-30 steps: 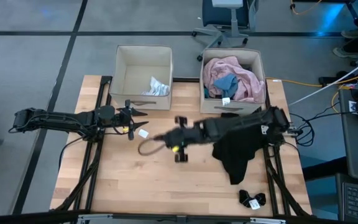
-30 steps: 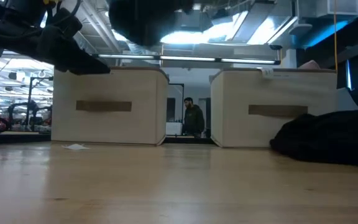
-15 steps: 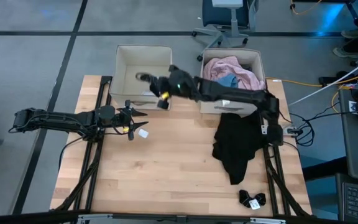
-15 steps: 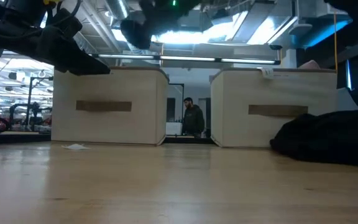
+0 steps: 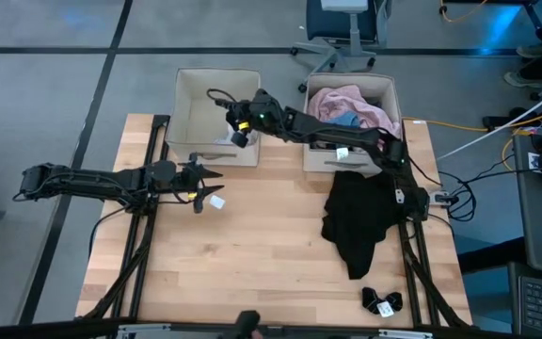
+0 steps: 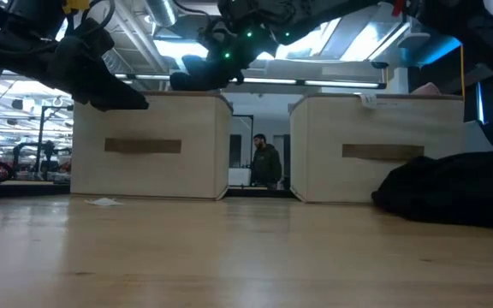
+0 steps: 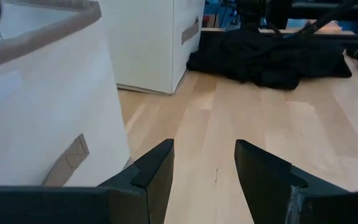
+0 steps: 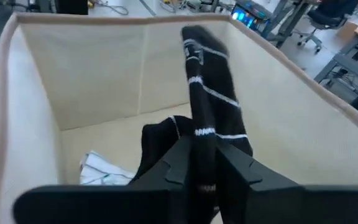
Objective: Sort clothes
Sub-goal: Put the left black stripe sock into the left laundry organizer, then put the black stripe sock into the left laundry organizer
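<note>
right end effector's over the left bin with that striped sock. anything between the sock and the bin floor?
Nothing visible blocks it. The right end effector holds the black striped sock inside the open top of the left bin. Below lies only a white striped garment on the bin's floor, off to one side.

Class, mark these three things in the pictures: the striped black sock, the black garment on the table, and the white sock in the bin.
striped black sock [image 8: 211, 109], right wrist view, on its white-striped middle.
black garment [image 5: 356, 221], high view, on its centre.
white sock [image 8: 101, 168], right wrist view, on its visible folded part.
</note>
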